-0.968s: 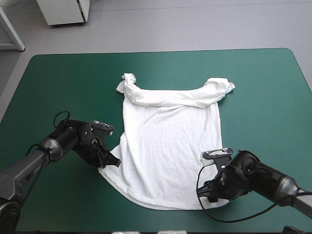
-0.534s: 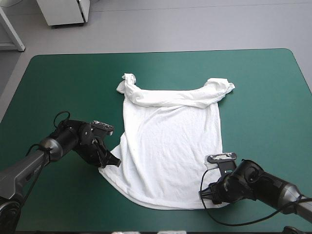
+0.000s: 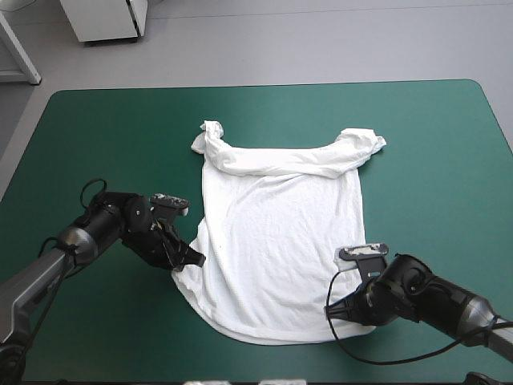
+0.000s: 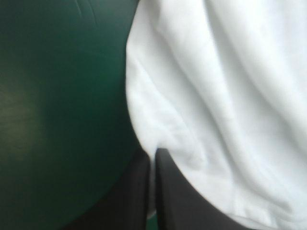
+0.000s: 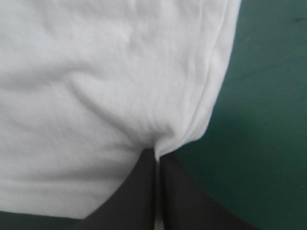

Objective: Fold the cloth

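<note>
At the near corners of the white short-sleeved fabric T-shirt (image 3: 276, 241), both my claws are clamped onto cloth. The left claw (image 3: 192, 258) pinches one side edge and the right claw (image 3: 330, 311) pinches the other, near the hem. The shirt lies partly spread, its far end bunched up, ahead of both on the teal-green table cover (image 3: 417, 160). I judge that no fold has been made yet, so all the folding remains.

Bright, even light, faint soft shadows along the T-shirt (image 3: 280, 233) edges, pale sheen on the teal-green cover (image 4: 19, 112)
</note>
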